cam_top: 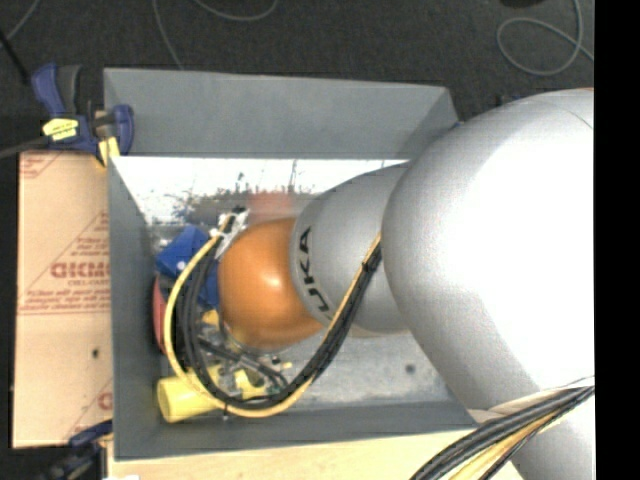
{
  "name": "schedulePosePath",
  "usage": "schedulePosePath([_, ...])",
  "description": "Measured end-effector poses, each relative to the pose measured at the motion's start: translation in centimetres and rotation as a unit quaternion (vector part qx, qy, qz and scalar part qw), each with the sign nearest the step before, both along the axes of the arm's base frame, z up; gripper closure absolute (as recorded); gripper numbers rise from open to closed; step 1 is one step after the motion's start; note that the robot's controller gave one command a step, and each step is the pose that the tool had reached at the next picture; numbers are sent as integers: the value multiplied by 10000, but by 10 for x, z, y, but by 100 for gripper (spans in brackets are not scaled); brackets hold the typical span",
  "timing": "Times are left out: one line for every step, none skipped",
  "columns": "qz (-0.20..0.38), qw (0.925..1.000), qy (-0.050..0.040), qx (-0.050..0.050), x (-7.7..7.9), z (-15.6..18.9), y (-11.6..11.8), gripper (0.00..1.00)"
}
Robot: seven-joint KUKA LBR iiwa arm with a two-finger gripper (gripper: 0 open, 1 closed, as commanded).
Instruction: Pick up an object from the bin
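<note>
Leaning into the nine o'clock side of the bin (270, 118) for a pick, I am hanging my orange wrist cover (262, 283) beside the blue piece (180, 253), above the seven o'clock yellow block (178, 400), so I cannot tell my grasp's state.

Bright overhead light is pouring onto the bin (280, 118), with shade gathering low on its left.

The silver arm (480, 268) is catching the light unevenly across its rounded top, and a soft sheen is glowing on the orange cover (255, 283). A pale band is gleaming across the bin's far wall, speckled reflections playing through it. Shadow is pooling under the cover, yet the yellow piece (180, 400) in the near left corner is standing out lit. The dark carpet (330, 28) around is soaking the light up.
</note>
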State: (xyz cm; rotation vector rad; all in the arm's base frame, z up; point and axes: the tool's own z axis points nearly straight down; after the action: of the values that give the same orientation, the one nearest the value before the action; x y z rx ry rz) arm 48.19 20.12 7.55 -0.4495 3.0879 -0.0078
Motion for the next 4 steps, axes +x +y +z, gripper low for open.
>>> schedulePosePath([-3,10000,0,1,0,0,0,100])
schedulePosePath([-5,10000,25,-4,-2,6,0,100])
schedulePosePath([-3,10000,46,-7,-3,26,0,100])
schedulePosePath([2,10000,36,1,-2,41,1,100])
